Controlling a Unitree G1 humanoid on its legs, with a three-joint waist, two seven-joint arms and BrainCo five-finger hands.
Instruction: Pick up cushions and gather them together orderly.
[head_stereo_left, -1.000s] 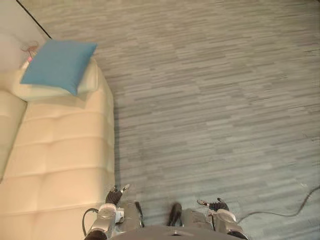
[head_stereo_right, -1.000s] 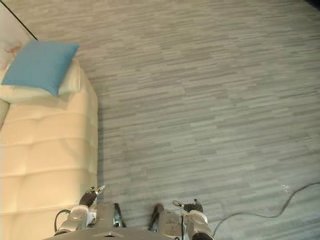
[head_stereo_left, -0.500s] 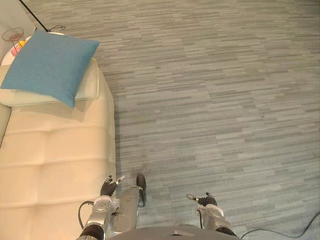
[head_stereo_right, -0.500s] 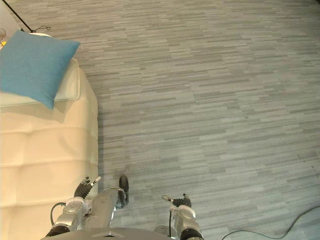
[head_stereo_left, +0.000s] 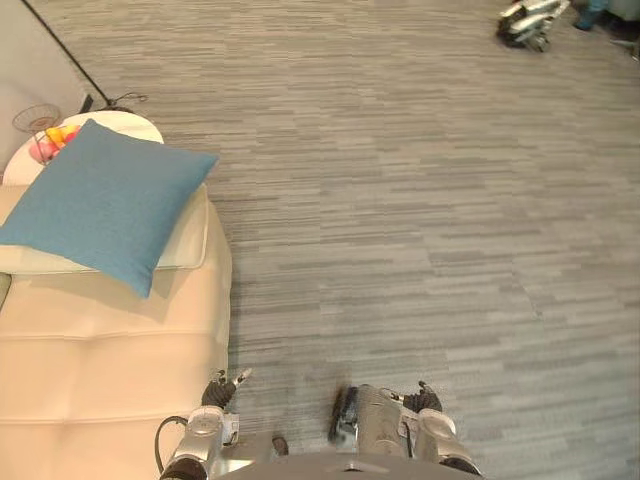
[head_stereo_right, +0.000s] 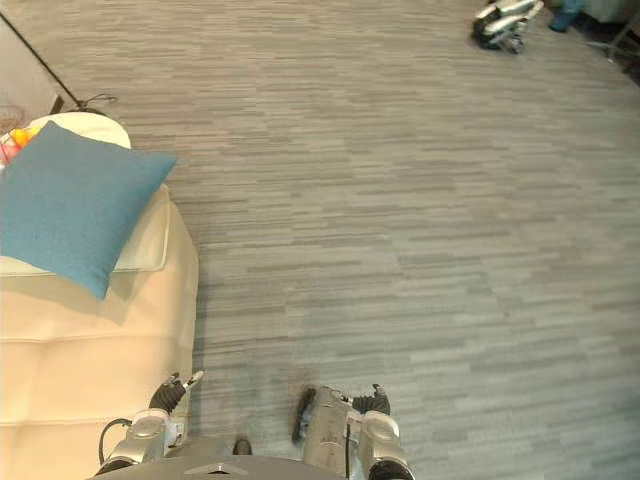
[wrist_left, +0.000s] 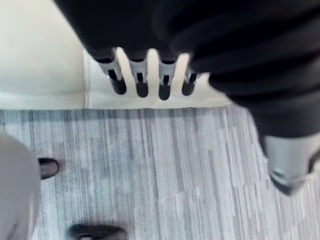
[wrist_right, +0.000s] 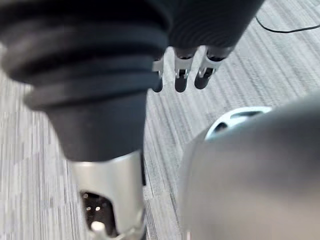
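Nearing the cushion (head_stereo_left: 105, 215) at the sofa's (head_stereo_left: 110, 345) far end comes first; left hand (head_stereo_left: 220, 390) and right hand (head_stereo_left: 426, 398) hang slack, empty.

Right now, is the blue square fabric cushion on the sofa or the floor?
On the cream sofa: the blue cushion rests at its end.

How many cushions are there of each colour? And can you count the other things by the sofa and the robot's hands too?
blue cushion: 1
cream cushion, lying under the blue one: 1
sofa: 1
round white table: 1
robot hands: 2, the left hand and the right hand, both open and empty
Total: 6
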